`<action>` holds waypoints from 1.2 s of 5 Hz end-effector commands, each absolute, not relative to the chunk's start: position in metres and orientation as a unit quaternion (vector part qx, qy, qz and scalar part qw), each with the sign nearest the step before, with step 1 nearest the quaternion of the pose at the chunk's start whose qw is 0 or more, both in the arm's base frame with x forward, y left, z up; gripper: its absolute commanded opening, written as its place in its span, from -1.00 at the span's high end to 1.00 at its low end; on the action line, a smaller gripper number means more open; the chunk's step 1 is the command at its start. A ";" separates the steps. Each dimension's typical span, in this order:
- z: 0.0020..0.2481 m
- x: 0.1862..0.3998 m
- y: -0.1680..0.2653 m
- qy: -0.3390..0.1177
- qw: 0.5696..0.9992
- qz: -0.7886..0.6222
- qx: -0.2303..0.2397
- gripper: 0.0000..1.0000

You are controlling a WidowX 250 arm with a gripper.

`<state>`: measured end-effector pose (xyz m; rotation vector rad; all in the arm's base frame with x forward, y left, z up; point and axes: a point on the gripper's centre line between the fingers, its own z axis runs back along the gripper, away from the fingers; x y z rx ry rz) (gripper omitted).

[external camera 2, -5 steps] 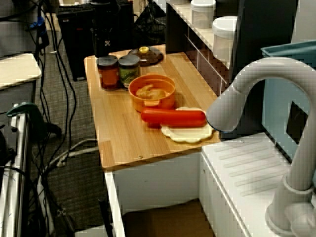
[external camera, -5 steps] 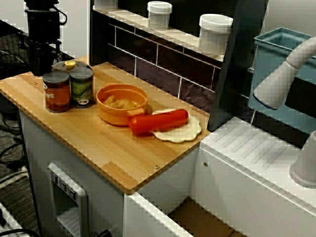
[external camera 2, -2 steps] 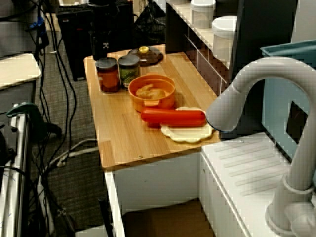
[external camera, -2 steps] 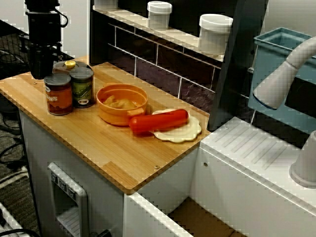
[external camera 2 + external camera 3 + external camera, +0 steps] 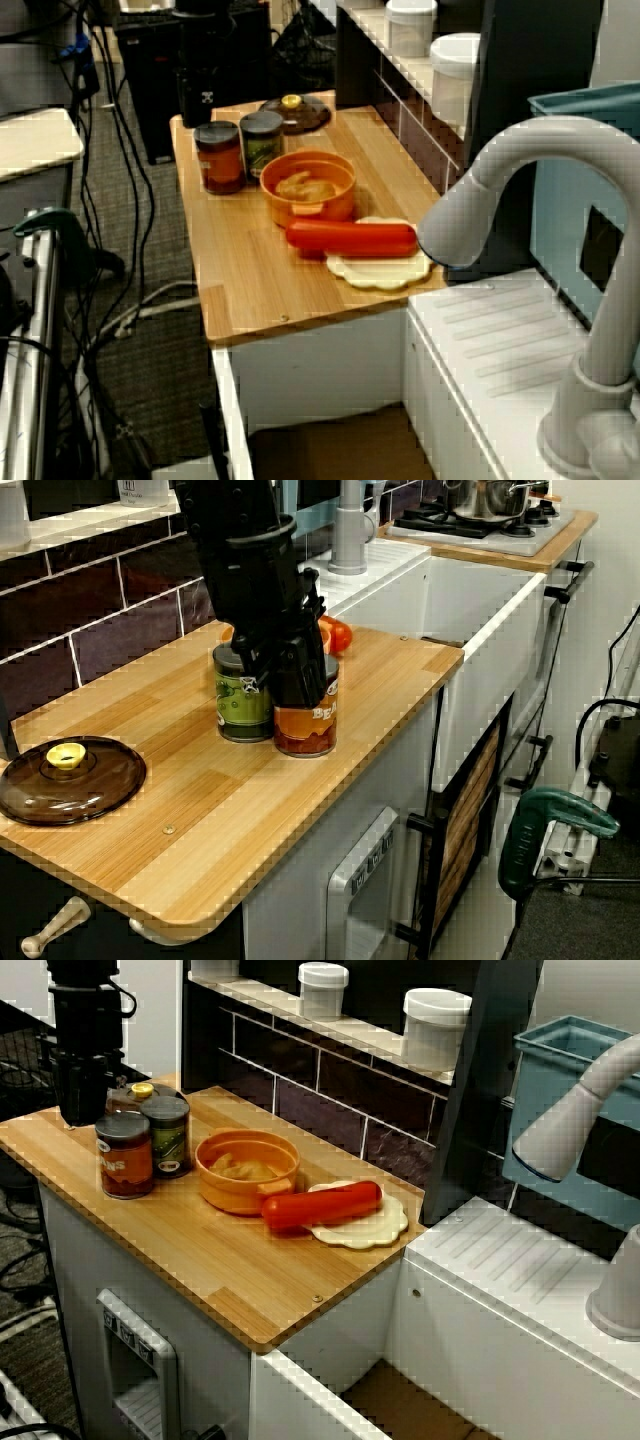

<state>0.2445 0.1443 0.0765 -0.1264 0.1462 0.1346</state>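
1. Black gripper [image 5: 282, 672] pointing straight down near the lid end of the tabletop [image 5: 230, 1260], pressed close against the orange-labelled can [image 5: 312, 728].
2. In the view from the lid end, one dark finger [image 5: 302, 675] across the upper part of that can's label.
3. Cannot tell how far apart the fingers stand, or whether anything is clamped. Black on black in the view from the lid end, and fingertips hidden behind the cans in the view from the front.
4. Orange-labelled can upright near the front edge, touching or just beside the green-labelled can [image 5: 243, 708]. Too close to make out any gap.
5. Green-labelled can partly covered by the gripper body in the view from the lid end.
6. Orange bowl [image 5: 240, 1196] just beyond the cans, holding pale pieces too blurred to identify.
7. Red sausage [image 5: 322, 1206] lying across a cream scalloped plate [image 5: 378, 1228], one end reaching off the plate toward the bowl.
8. Brown glass lid [image 5: 70, 778] flat on the tabletop. In the view from the front, mostly hidden behind gripper and cans, with little more than its yellow knob showing.
9. Arm above the gripper cut off by the top edge in every view.
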 end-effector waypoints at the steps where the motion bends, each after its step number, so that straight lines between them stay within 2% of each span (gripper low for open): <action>1: 0.099 0.240 0.144 0.042 0.996 0.060 -0.044 1.00; 6: 0.093 0.234 0.124 0.050 0.996 0.047 -0.054 1.00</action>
